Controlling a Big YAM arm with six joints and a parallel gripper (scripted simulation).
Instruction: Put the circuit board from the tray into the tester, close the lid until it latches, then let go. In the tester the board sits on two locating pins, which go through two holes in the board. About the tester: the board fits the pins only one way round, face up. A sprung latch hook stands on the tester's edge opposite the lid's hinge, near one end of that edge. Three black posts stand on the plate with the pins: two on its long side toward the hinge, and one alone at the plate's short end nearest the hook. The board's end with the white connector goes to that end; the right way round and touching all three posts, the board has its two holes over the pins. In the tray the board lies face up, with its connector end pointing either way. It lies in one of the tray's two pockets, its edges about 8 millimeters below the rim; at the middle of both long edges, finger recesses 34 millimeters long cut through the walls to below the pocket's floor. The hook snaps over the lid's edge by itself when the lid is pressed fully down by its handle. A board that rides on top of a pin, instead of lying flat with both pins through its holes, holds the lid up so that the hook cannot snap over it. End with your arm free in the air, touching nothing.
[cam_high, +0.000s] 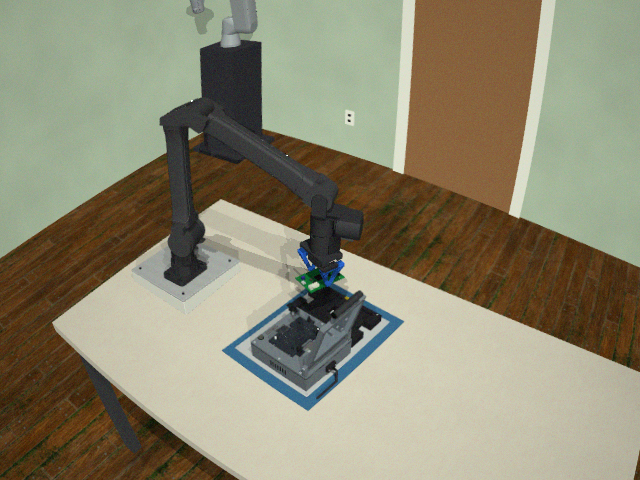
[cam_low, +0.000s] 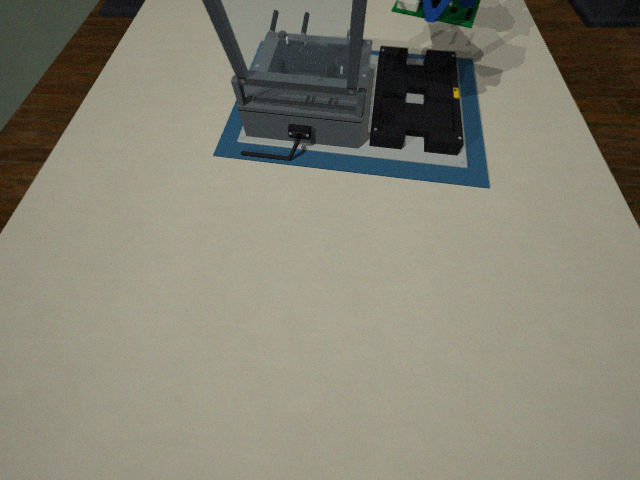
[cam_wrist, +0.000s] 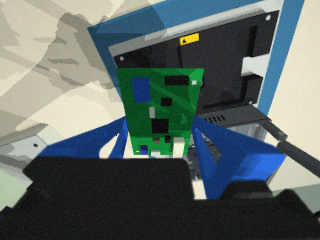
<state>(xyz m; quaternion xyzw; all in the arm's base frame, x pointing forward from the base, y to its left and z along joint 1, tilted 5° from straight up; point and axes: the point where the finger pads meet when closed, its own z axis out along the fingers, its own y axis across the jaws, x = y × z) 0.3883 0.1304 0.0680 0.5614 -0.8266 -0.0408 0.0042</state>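
Observation:
The green circuit board (cam_high: 305, 280) (cam_low: 460, 18) (cam_wrist: 172, 112) is in the air, face up, above and beyond the tray's far end as the exterior camera looks. My gripper (cam_high: 319, 276) (cam_wrist: 160, 120) is shut on it, one blue finger at each long edge. Its white connector (cam_high: 313, 285) (cam_wrist: 178, 146) is at the end nearest the wrist in the wrist view, on the tester's side in the exterior view. The black tray (cam_high: 372, 317) (cam_low: 392, 108) (cam_wrist: 265, 35) shows both pockets without a board. The grey tester (cam_high: 279, 361) (cam_low: 320, 129) has no board in it. Its lid (cam_high: 336, 330) (cam_low: 358, 41) stands open.
The tester and tray stand side by side on a blue-bordered mat (cam_high: 382, 330) (cam_low: 439, 178). A black cable (cam_high: 337, 382) (cam_low: 266, 155) runs from the tester's hinge side. The open lid's handle bar (cam_high: 347, 304) rises close to the tray. The arm's base plate (cam_high: 149, 276) lies farther back.

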